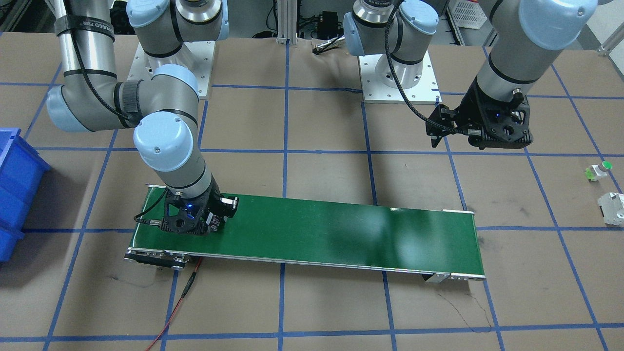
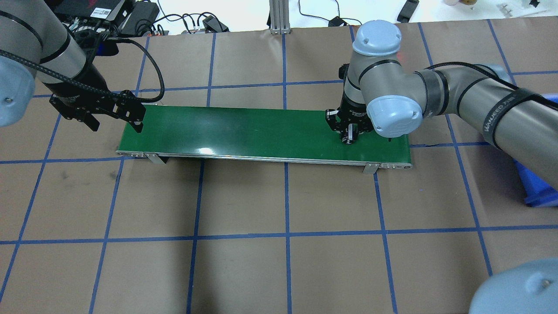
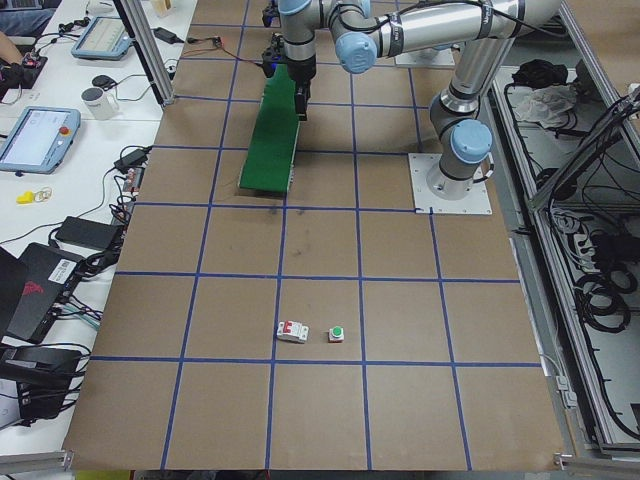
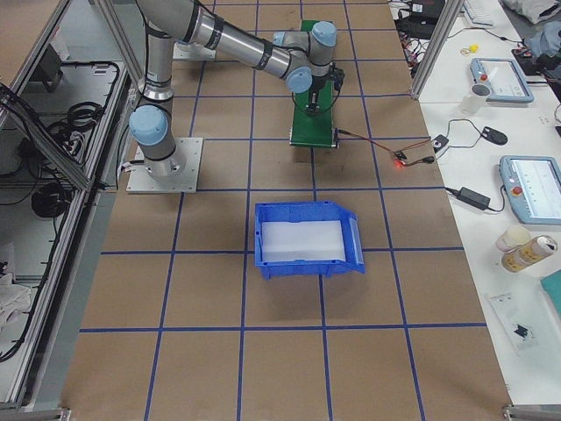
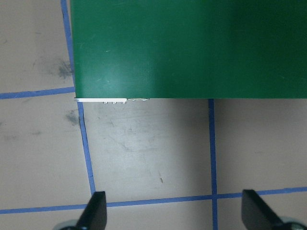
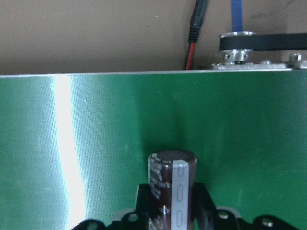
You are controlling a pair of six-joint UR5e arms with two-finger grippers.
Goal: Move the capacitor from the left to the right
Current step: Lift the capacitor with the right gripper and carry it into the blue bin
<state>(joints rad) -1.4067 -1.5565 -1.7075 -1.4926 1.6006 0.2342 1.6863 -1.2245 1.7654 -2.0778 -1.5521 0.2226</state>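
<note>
The capacitor, a dark brown cylinder with a silvery stripe, lies on its side between my right gripper's jaws, low over the green conveyor belt. My right gripper is shut on it near the belt's right end; it also shows in the front-facing view. Whether the capacitor touches the belt I cannot tell. My left gripper is open and empty, hovering above the table beside the belt's left end. In the left wrist view its fingertips stand wide apart over bare table beside the belt's edge.
A blue bin sits on the table beyond the belt's right end. A white switch-like part and a green-capped button lie beyond the belt's left end. A red cable runs from the belt's right end.
</note>
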